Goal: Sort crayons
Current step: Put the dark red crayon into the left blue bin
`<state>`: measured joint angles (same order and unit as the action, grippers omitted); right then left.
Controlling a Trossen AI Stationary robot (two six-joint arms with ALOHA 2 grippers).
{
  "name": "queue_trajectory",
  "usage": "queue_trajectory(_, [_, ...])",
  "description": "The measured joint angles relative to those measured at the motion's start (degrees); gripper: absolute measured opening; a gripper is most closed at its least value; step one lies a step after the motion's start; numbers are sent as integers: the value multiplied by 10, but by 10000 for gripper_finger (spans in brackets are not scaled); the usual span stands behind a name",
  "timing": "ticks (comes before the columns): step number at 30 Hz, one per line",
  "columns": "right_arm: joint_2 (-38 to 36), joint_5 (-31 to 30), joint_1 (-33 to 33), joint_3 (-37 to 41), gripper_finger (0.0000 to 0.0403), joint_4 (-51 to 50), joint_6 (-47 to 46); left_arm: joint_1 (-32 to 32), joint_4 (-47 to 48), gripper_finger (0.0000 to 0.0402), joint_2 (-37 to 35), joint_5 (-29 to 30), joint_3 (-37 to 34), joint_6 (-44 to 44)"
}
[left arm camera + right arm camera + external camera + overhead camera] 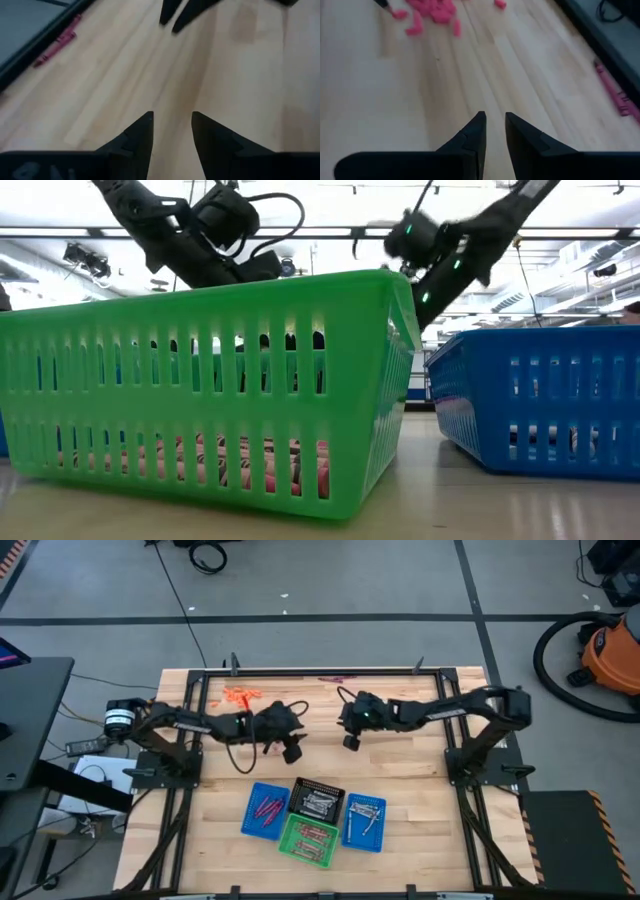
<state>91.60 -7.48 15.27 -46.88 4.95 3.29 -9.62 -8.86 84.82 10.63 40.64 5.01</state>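
wooden table [420,790], four mesh baskets [314,817] holding crayons [268,808], no legible writing

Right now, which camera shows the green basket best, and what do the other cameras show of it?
The low view shows the green basket best: it fills the left two thirds of the picture, and crayons show through its slotted wall. The high view shows it small from above, among the other baskets, with its contents visible. Neither wrist view shows it.

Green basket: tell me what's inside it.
The green basket holds a layer of reddish crayons lying flat on its floor. In the low view its slatted wall hides most of each stick, so no count is possible.
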Motion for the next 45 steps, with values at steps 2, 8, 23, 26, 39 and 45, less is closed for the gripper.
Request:
queue_trajectory(2, [31, 15, 24, -5, 75, 10, 6, -6, -8, 143, 0, 1, 0, -17])
queue_trajectory(8, [117, 56, 89, -85, 71, -20, -1, -8, -76, 143, 0, -5, -29, -70])
queue_trajectory(23, [289, 26, 163, -419, 71, -294, -27, -15, -206, 143, -1, -28, -107, -38])
queue_trajectory(26, [316, 24, 173, -469, 71, -344, -33, -7, -207, 143, -1, -44, -108, -28])
queue_trajectory(39, [405, -26, 186, -609, 71, -471, -35, 37, -210, 143, -2, -49, -108, -30])
queue_trajectory(45, [403, -23, 193, -616, 71, -472, -41, 41, -206, 143, -2, -49, -108, -31])
